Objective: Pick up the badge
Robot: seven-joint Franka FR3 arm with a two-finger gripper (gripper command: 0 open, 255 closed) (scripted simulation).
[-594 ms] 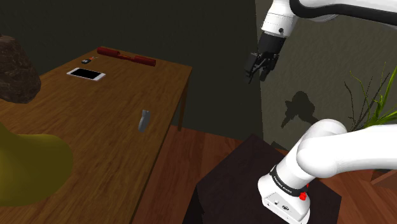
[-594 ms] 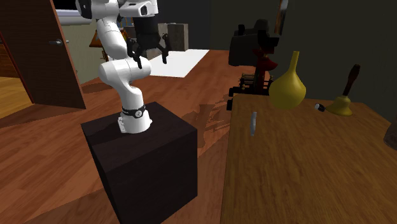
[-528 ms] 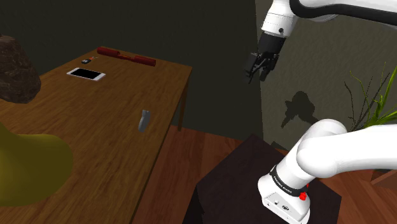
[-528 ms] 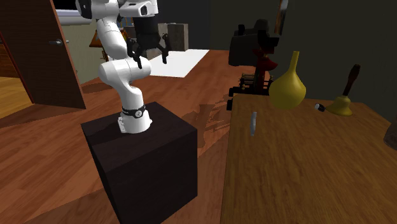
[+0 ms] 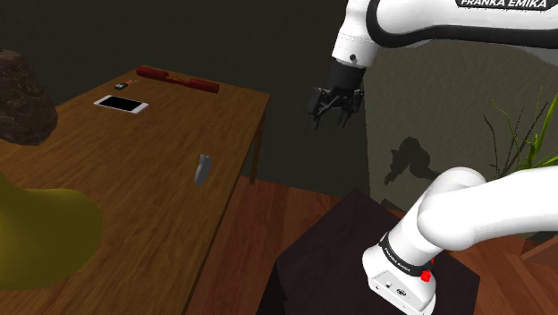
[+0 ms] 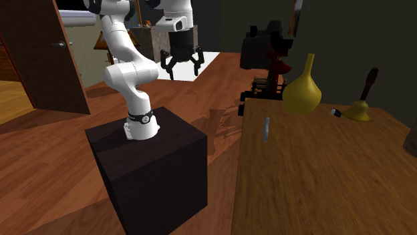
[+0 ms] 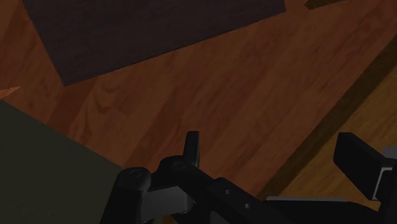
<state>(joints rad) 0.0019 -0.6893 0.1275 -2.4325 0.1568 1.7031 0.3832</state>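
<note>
The badge (image 5: 203,168) is a small grey piece standing upright on the wooden table (image 5: 152,206), near the table edge that faces the stand. In the second exterior view the badge (image 6: 266,128) stands close to the table's left edge. My gripper (image 5: 333,109) hangs high in the air over the floor, between the stand and the table, well off from the badge. Its fingers stand apart with nothing between them, and the same shows on the gripper (image 6: 182,67) in the second exterior view. In the wrist view the gripper (image 7: 275,156) looks down on wooden floor and the table's edge.
On the table are a yellow vase (image 6: 302,87), a hand bell (image 6: 361,107), a white phone (image 5: 121,104), a red tool (image 5: 177,78) and a dark rock (image 5: 22,98). The dark stand (image 6: 154,160) sits on wooden floor. A plant (image 5: 528,134) stands at the shoulder view's right.
The arm has swung toward the table: the gripper moved to the shoulder view's left and a little lower, still open. The badge has not moved.
</note>
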